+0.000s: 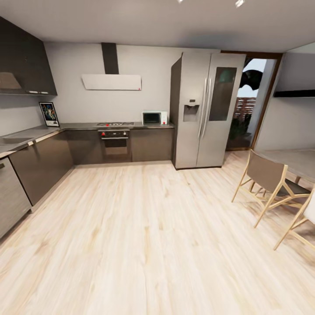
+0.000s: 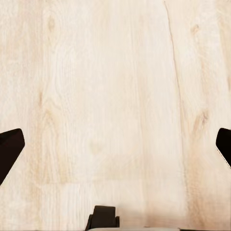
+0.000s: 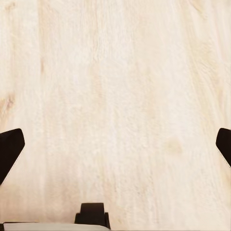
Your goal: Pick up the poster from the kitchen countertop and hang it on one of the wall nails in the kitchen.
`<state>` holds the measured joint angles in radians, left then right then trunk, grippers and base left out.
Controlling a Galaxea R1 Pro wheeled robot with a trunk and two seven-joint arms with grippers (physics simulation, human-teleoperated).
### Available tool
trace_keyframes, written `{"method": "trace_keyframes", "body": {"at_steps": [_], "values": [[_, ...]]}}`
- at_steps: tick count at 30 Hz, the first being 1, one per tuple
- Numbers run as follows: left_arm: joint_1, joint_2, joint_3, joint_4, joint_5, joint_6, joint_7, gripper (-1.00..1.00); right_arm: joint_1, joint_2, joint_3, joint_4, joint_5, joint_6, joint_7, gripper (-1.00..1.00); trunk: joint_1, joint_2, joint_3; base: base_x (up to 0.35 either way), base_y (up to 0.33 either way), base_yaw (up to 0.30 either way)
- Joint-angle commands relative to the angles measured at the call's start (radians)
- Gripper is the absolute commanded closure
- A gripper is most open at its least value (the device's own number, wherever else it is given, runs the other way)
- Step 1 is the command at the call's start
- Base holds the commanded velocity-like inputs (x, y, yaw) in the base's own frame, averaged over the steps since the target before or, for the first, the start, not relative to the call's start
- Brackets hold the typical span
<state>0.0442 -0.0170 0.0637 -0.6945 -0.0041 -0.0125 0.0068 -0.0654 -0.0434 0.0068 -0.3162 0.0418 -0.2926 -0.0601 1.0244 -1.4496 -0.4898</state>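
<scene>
You are looking across the kitchen from well back on the wooden floor (image 1: 144, 227). The poster (image 1: 49, 114) is standing on the kitchen countertop (image 1: 30, 132) in the far left corner, leaning against the wall. Drive toward that corner, squaring up to it and stopping short of the cabinets (image 1: 41, 162). Both the left gripper (image 2: 115, 144) and the right gripper (image 3: 115, 144) are hanging spread wide over bare floor, pinching nothing.

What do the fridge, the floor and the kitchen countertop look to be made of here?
Fridge: brushed steel by its look, a silvery grey with soft sheen. Floor: pale wood planks, matte, with visible grain and seams. Kitchen countertop: smooth grey, perhaps stone or laminate; too far to tell which.
</scene>
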Motion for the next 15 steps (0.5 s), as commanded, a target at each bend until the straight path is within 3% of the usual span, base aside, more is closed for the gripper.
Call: {"method": "trace_keyframes", "body": {"at_steps": [1, 6, 15], "values": [[0.0, -0.001, 0.002, -0.001, 0.0, -0.001, 0.001, -1.0, -0.001, 0.0, 0.001, 0.001, 0.004, -0.003, -0.004, -1.0, 0.001, 0.0, -0.001, 0.339, 0.0, 0.001], [0.0, -0.001, 0.002, -0.001, 0.0, -0.001, 0.001, -1.0, -0.001, 0.0, 0.0, 0.002, 0.004, -0.005, -0.005, -1.0, 0.001, 0.0, -0.002, 0.339, 0.0, 0.064], [0.0, -0.001, 0.002, -0.001, 0.0, -0.001, 0.001, -1.0, -0.001, 0.001, -0.001, 0.002, 0.003, -0.008, -0.008, -1.0, 0.001, 0.0, -0.009, 0.339, 0.0, 0.214]]}}
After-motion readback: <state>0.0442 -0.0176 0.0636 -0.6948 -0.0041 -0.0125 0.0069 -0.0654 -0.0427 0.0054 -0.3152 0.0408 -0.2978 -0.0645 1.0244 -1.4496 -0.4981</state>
